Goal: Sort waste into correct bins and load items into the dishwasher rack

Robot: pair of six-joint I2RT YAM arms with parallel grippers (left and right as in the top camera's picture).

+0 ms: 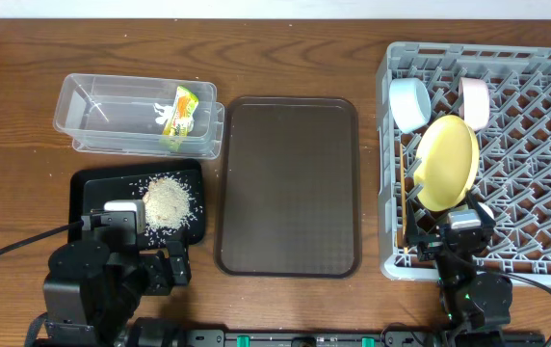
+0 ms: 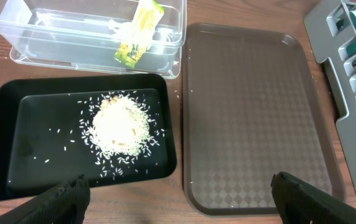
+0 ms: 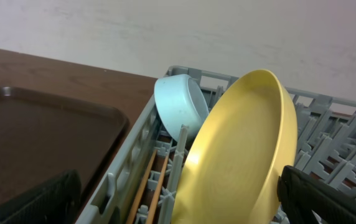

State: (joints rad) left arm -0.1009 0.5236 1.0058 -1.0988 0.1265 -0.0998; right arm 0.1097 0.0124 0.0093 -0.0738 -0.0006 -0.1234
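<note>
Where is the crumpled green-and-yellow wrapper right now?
Overhead view, left side: the wrapper lies inside the clear tub, at its right end, just beyond the black tray holding the rice.

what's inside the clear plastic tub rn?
Crumpled green-and-yellow wrapper at the right end of the clear rectangular plastic tub, whitish bits beside it that I can't identify. Whatever lies under the wrapper is hidden.

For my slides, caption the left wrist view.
Rice heaped in the black tray, wrapper in the clear tub, brown tray alongside.
</note>
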